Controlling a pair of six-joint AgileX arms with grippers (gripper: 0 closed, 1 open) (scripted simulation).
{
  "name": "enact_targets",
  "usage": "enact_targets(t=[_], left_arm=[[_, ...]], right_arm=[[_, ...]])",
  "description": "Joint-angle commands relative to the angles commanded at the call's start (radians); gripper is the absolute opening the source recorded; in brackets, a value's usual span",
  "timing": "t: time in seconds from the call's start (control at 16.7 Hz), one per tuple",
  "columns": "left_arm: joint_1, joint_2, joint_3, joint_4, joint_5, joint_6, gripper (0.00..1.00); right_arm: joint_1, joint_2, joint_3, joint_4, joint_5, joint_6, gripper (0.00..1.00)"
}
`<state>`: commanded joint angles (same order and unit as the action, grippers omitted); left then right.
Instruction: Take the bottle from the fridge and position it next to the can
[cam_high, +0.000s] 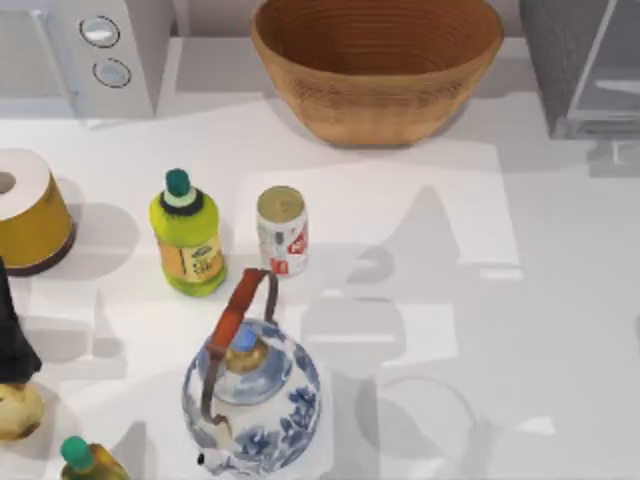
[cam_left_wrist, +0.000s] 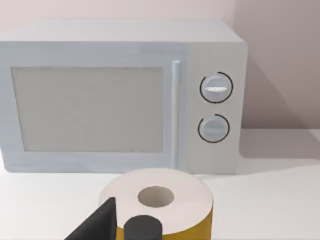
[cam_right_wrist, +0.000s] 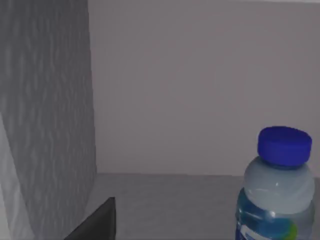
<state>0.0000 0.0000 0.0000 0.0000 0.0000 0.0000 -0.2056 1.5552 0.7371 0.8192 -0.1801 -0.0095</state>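
In the top view, the can (cam_high: 282, 230) stands upright on the table (cam_high: 560, 330), just beside a yellow-green bottle (cam_high: 187, 246) on its left and just behind a blue-and-white kettle (cam_high: 252, 400). A wicker basket (cam_high: 377, 65) sits well behind the can, and the fridge (cam_high: 585, 65) fills the corner far to the can's right and back. A yellow roll (cam_high: 30, 210) and a microwave (cam_high: 100, 50) lie off to the can's left. The table to the can's right is bare, which looks like the likely spot for the bottle. The left arm (cam_high: 12, 335) is parked at the left edge, well left of the can.

In the left wrist view, the left gripper (cam_left_wrist: 122, 225) hangs just in front of the roll (cam_left_wrist: 165, 200), with the microwave (cam_left_wrist: 120, 95) behind it; whether its fingers are parted cannot be told.

In the right wrist view, the bottle (cam_right_wrist: 275, 195) stands upright against a pale wall beside a grey panel, seemingly the fridge (cam_right_wrist: 47, 115), and nothing touches it. One dark finger (cam_right_wrist: 97, 222) of the right gripper shows, apart from the bottle; how wide that pincer stands cannot be told, and it holds nothing visible.

Judged from this, the task is at its start: approach under way, with grasp, carry and placing left.
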Motion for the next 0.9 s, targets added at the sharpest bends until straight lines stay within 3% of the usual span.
enact_targets(t=[0.42,0.9], left_arm=[[0.0,0.0,0.0,0.0,0.0,0.0,1.0],[0.0,0.0,0.0,0.0,0.0,0.0,1.0]], right_arm=[[-0.072,0.561,0.258,0.287,-0.063,-0.003,1.0],[-0.08,0.648,0.301,0.337,-0.073,-0.004,1.0]])
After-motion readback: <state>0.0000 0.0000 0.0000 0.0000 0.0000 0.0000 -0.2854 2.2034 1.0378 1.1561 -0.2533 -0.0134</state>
